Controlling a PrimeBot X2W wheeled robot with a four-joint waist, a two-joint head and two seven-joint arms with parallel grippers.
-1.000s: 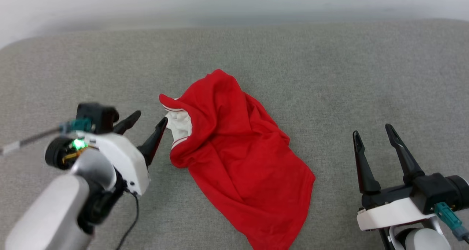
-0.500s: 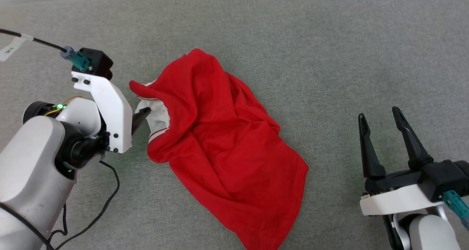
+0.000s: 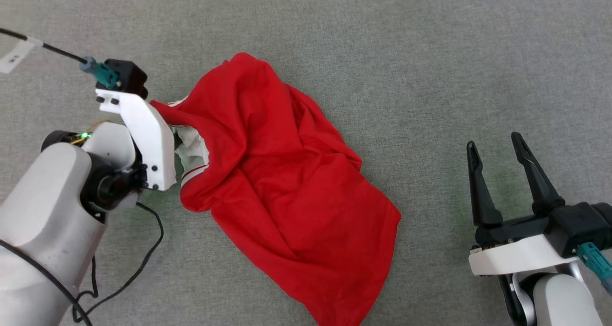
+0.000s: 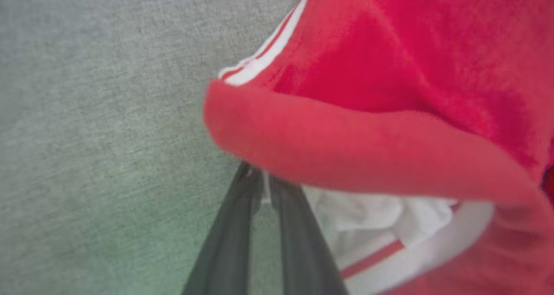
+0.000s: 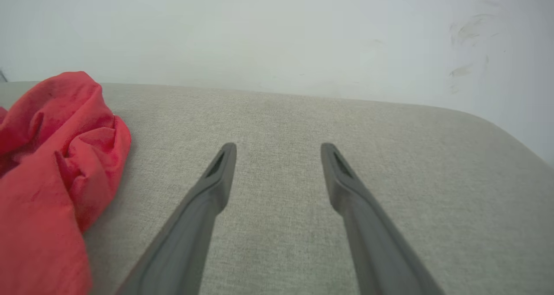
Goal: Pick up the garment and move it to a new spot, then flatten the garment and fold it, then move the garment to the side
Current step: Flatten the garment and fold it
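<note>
One pinch begins the pickup, the left gripper (image 4: 259,180) nearly shut on the white sleeve (image 4: 368,217) of the red jersey T-shirt (image 3: 287,187) and due to lift next, while the right gripper (image 3: 493,140) hovers wide open, empty.

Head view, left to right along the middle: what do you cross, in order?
left gripper, fingers pinched on the garment's white cloth → garment, red and crumpled → bare gray surface → right gripper, fingers open and clear of the cloth
</note>
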